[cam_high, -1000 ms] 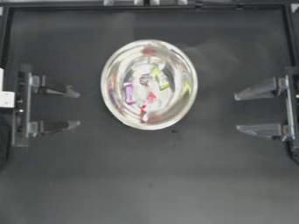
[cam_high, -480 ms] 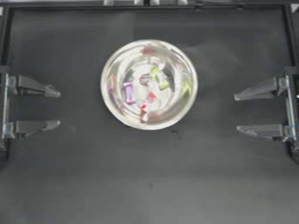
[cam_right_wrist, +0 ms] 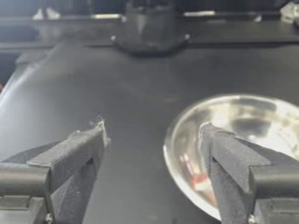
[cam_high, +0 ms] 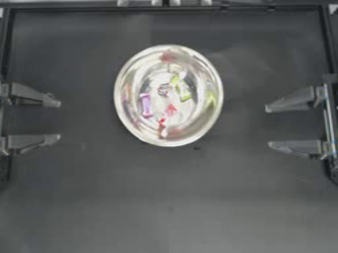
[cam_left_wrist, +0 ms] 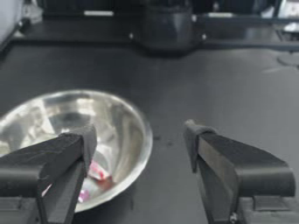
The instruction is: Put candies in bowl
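Observation:
The shiny silver bowl (cam_high: pixel 168 95) stands a little above the table's middle. Inside it lie the candies: a purple one (cam_high: pixel 146 105), a lime green one (cam_high: pixel 179 90), a red one (cam_high: pixel 167 114) and a small white-and-dark one (cam_high: pixel 163 89). My left gripper (cam_high: pixel 58 121) is drawn back at the left edge, open and empty, well away from the bowl. My right gripper (cam_high: pixel 269 126) is parked at the right edge, also open and empty. The left wrist view shows the bowl (cam_left_wrist: pixel 125 127) with a red candy (cam_left_wrist: pixel 98 172) behind my open jaws.
A dark frame rail (cam_high: pixel 165 7) runs along the table's far edge. Each wrist view shows the opposite arm's base (cam_left_wrist: pixel 165 28) across the table. Bare dark tabletop (cam_high: pixel 172 197) surrounds the bowl.
The left gripper has pulled back further toward the left edge. The bowl, the candies and the right gripper have not moved.

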`<state>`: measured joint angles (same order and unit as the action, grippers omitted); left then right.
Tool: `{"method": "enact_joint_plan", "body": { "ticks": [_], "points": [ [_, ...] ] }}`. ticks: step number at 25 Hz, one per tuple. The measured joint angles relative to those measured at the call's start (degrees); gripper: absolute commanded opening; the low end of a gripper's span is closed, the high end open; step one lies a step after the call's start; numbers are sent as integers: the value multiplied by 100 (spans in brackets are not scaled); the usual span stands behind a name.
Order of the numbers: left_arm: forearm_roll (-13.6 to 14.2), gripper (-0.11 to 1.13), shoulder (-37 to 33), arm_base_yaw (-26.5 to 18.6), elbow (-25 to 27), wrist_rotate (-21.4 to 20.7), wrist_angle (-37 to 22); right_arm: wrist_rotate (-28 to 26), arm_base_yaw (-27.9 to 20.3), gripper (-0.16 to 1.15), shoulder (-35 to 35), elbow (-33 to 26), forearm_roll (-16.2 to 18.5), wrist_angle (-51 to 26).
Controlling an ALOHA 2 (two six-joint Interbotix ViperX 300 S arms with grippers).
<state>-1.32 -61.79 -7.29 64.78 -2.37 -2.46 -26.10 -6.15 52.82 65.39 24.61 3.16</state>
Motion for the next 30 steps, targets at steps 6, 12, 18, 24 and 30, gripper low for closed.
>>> {"method": "enact_joint_plan", "body": {
  "ticks": [6,12,18,24,30],
  "points": [
    [0,94,-387,0,158,9,-9,-9,-53,95,0,-79,35,18],
    [-9,94,-703,-18,246,0,-70,-9,-114,95,-9,-105,44,18],
    [-9,94,-958,-97,352,9,-79,-9,-114,95,35,-158,44,18],
    [-9,94,-1195,-167,369,9,-246,-9,-123,95,79,-193,62,18],
    [-9,94,-1371,-308,369,0,-457,9,-158,95,79,-255,123,-9]
  ]
}}
